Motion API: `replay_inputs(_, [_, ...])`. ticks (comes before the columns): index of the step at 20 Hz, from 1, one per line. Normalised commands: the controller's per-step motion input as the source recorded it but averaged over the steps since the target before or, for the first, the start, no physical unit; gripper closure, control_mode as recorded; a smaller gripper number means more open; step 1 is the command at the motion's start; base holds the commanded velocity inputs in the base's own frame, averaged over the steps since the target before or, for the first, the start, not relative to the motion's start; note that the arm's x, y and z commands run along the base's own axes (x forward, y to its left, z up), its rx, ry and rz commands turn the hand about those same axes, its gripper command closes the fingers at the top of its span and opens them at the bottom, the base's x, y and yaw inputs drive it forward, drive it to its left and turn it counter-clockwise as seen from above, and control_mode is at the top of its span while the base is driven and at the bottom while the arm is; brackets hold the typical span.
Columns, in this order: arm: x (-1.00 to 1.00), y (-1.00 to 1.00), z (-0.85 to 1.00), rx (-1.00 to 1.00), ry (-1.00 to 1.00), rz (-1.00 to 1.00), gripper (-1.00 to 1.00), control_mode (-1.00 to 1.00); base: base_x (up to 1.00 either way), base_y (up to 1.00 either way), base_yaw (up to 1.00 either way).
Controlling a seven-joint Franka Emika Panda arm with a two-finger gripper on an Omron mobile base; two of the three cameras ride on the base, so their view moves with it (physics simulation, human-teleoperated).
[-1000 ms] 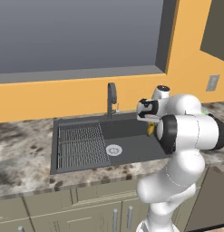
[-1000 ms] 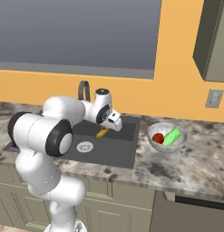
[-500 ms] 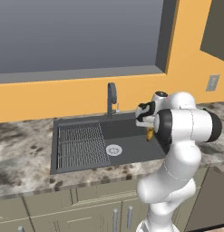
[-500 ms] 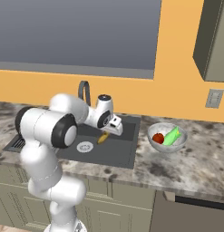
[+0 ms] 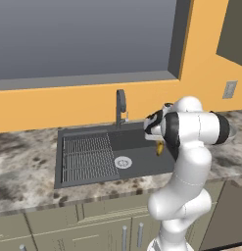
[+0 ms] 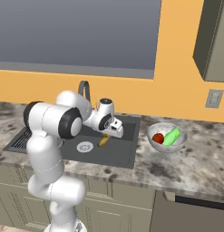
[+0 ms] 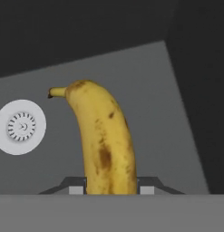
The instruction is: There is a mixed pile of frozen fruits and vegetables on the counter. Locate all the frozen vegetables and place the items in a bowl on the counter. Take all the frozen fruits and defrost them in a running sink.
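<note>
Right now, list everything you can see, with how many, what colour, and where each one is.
banana: one, yellow, held over the sink
sink: one, dark grey, set in the counter
drain: one, silver, sink floor
rack: one, ribbed grey, left part of sink
faucet: one, dark grey, behind sink
bowl: one, translucent grey, counter right of sink
tomato: one, red, in bowl
cucumber: one, light green, in bowl
counter: one, speckled grey-brown
tool: one, shut on banana
</note>
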Motion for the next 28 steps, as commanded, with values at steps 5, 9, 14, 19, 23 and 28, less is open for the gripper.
replay_inputs(5, [0.12,0.00,-0.30,0.00,0.00,0.00,1.00,-1.00,0.00,0.00,0.00])
replay_inputs(9, [0.03,0.00,-0.34,0.00,0.00,0.00,1.00,-1.00,0.00,0.00,0.00])
replay_inputs(14, [0.03,0.00,-0.36,0.00,0.00,0.00,1.00,-1.00,0.00,0.00,0.00])
replay_inputs(19, [0.08,0.00,-0.31,0.00,0.00,0.00,1.00,-1.00,0.00,0.00,0.00])
replay_inputs(23, [0.13,0.00,-0.23,0.00,0.00,0.00,1.00,-1.00,0.00,0.00,0.00])
replay_inputs(28, [0.13,0.00,-0.17,0.00,0.00,0.00,1.00,-1.00,0.00,0.00,0.00])
